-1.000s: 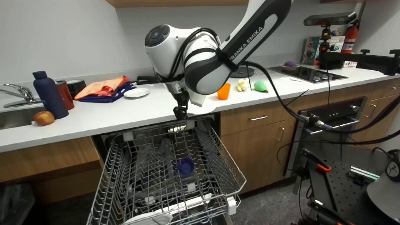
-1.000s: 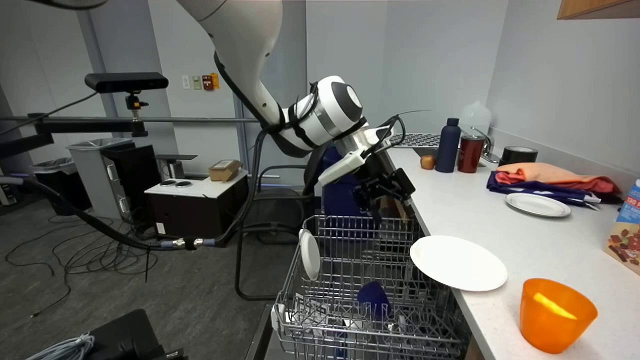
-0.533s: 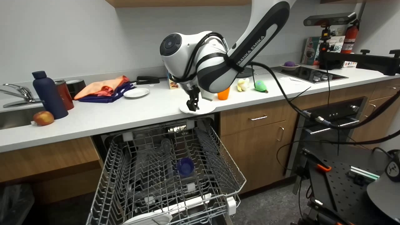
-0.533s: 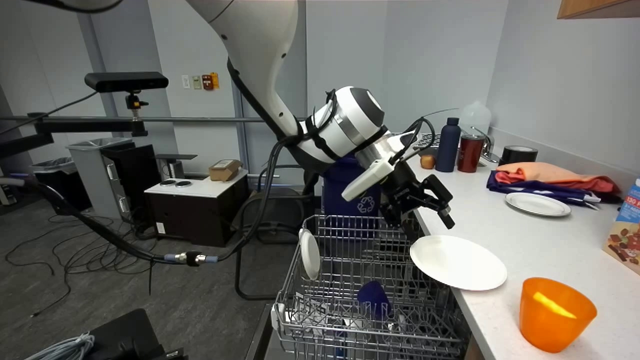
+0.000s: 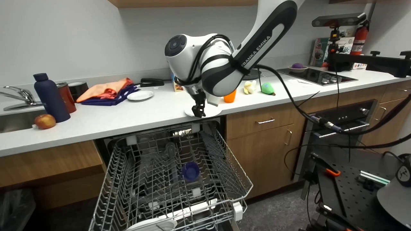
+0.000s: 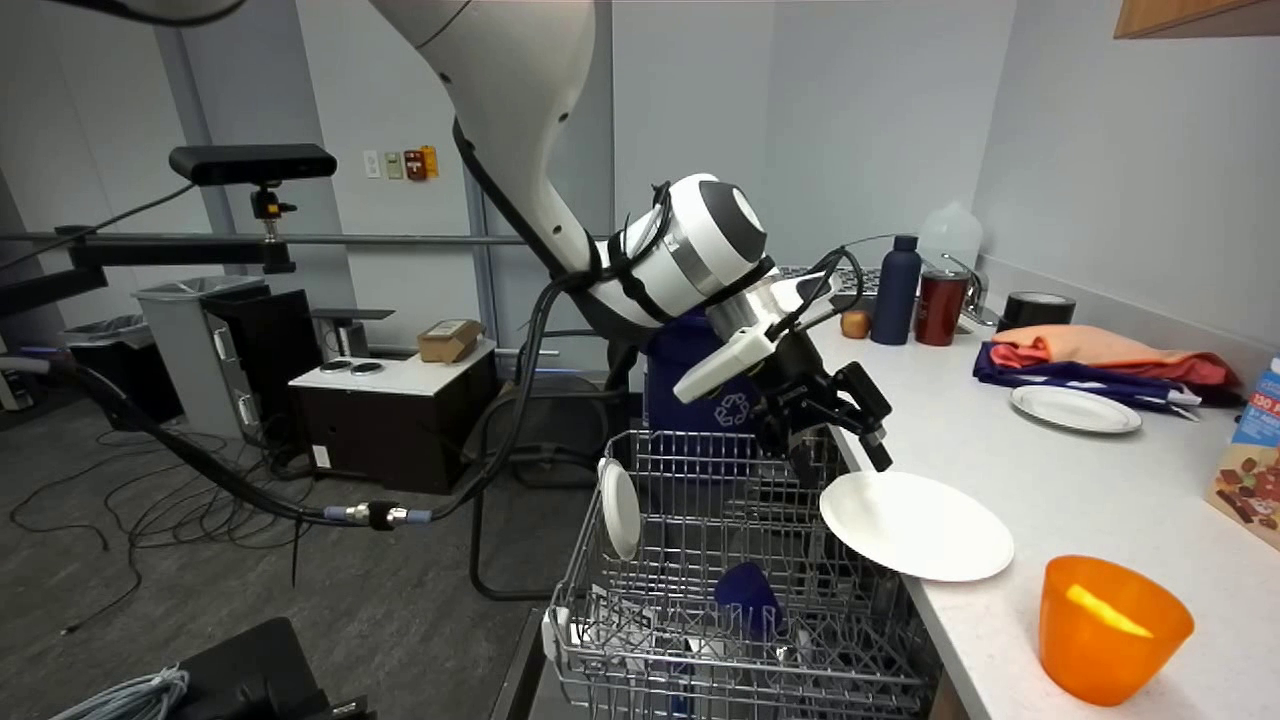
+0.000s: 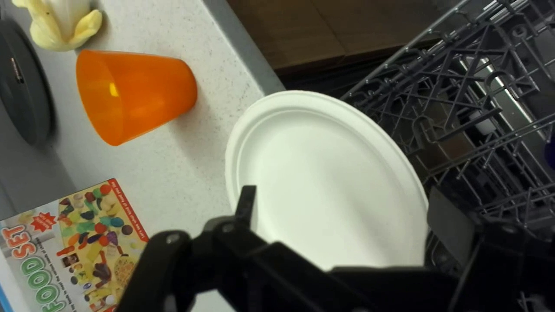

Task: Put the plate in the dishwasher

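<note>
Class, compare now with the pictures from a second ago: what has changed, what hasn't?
The arm has swung rightward in both exterior views, bringing its open jaws closer to the plate, then dipping them slightly. Nothing has been gripped or released. The plate on the counter, the orange cup and the blue cup in the dishwasher rack stayed put.

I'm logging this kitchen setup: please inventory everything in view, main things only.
plate: 1, white, overhanging counter
dishwasher: 1, grey, below counter
blue cup: 1, blue, in dishwasher
leaning dish: 1, white, in dishwasher
cloths: count unclear, orange and navy, on counter
flat dish: 1, white, beside cloths
orange cup: 1, orange, near plate
bottle: 1, navy, near sink
tumbler: 1, red, beside bottle
apple: 1, reddish, near sink
cooktop: 1, black, in counter
arm: 1, mostly white, above dishwasher
gripper: 1, black, open near plate
</note>
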`<control>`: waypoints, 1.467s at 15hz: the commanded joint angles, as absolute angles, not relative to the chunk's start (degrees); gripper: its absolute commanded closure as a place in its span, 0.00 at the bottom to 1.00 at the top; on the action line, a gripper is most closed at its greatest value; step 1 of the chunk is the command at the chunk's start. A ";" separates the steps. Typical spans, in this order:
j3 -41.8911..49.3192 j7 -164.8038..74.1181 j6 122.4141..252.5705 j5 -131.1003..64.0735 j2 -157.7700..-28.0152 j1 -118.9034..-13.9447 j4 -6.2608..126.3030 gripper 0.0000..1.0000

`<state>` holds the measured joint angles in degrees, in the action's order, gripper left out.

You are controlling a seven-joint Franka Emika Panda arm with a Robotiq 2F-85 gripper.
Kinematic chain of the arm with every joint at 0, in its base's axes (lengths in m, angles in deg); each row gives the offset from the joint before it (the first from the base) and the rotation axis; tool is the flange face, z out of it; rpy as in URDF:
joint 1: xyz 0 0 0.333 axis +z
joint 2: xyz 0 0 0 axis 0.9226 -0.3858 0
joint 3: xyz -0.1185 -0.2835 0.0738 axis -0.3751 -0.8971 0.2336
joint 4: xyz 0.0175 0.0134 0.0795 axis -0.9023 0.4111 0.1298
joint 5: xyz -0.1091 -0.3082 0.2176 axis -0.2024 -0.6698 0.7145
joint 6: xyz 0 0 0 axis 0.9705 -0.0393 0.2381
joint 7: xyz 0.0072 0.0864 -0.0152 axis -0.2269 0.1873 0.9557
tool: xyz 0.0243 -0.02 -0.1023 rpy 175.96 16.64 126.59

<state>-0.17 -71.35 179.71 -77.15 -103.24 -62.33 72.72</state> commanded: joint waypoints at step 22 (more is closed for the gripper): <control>0.65 -75.01 180.36 -75.36 -106.65 -61.52 68.77 0.00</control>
<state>1.31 -74.63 179.78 -74.60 -104.74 -61.91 70.04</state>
